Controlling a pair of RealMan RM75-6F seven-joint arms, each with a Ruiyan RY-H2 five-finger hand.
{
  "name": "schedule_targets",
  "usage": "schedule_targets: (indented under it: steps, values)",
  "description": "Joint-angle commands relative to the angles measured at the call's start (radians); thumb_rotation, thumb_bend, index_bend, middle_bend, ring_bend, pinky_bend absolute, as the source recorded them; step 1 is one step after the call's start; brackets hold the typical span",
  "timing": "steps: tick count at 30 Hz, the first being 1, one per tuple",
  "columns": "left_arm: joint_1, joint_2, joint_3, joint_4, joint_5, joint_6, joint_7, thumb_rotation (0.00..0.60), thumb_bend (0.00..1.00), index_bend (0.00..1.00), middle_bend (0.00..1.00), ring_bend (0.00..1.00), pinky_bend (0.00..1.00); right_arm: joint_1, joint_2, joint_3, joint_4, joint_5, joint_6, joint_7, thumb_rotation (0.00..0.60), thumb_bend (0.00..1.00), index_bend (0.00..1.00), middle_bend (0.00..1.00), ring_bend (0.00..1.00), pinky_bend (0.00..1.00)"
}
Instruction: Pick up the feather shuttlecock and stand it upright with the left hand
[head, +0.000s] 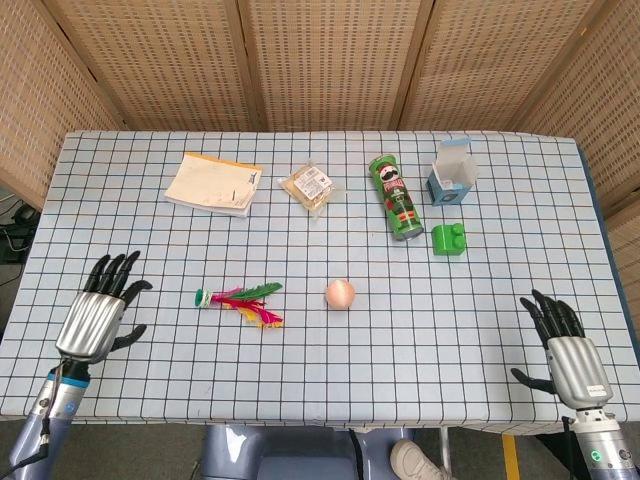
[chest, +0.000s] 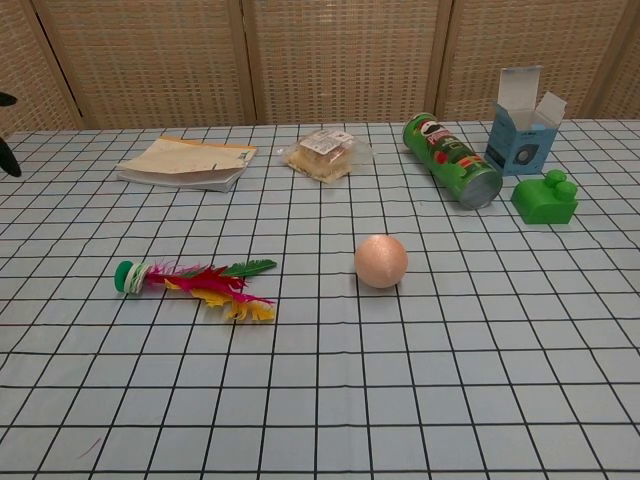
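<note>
The feather shuttlecock (head: 240, 302) (chest: 195, 284) lies flat on the checked tablecloth, its green base to the left and its red, yellow and green feathers to the right. My left hand (head: 97, 314) hovers open to the left of it, fingers spread and empty, a clear gap away. In the chest view only dark fingertips (chest: 8, 155) of that hand show at the left edge. My right hand (head: 563, 349) is open and empty at the table's front right corner, far from the shuttlecock.
A peach ball (head: 340, 294) sits just right of the shuttlecock. Further back lie a notepad (head: 213, 184), a wrapped snack (head: 311, 186), a green crisp can (head: 396, 196) on its side, an open blue box (head: 453, 172) and a green block (head: 450, 239).
</note>
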Motion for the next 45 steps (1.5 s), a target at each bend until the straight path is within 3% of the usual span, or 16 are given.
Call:
schedule_targets:
  steps: [1, 7, 21, 34, 45]
  values:
    - [-0.058, -0.041, -0.019, -0.032, -0.029, -0.074, 0.069, 0.600, 0.30, 0.41, 0.00, 0.00, 0.00, 0.000, 0.001, 0.001, 0.001, 0.004, -0.002, 0.006, 0.600, 0.04, 0.00, 0.00, 0.00, 0.00]
    - [-0.128, -0.133, -0.041, -0.014, -0.102, -0.158, 0.178, 0.600, 0.31, 0.44, 0.00, 0.00, 0.00, 0.001, 0.005, 0.006, 0.003, 0.010, -0.004, 0.022, 0.600, 0.04, 0.00, 0.00, 0.00, 0.00]
    - [-0.256, -0.369, -0.064, 0.090, -0.269, -0.233, 0.413, 0.600, 0.32, 0.47, 0.00, 0.00, 0.00, 0.003, 0.016, 0.012, 0.002, 0.020, -0.010, 0.060, 0.600, 0.04, 0.00, 0.00, 0.00, 0.00]
    - [-0.331, -0.508, -0.071, 0.210, -0.341, -0.235, 0.482, 0.600, 0.33, 0.47, 0.00, 0.00, 0.00, 0.005, 0.021, 0.013, 0.004, 0.024, -0.017, 0.084, 0.600, 0.04, 0.00, 0.00, 0.00, 0.00]
    - [-0.372, -0.590, -0.064, 0.295, -0.352, -0.224, 0.501, 0.600, 0.34, 0.54, 0.00, 0.00, 0.00, 0.004, 0.026, 0.014, 0.007, 0.025, -0.017, 0.107, 0.600, 0.04, 0.00, 0.00, 0.00, 0.00]
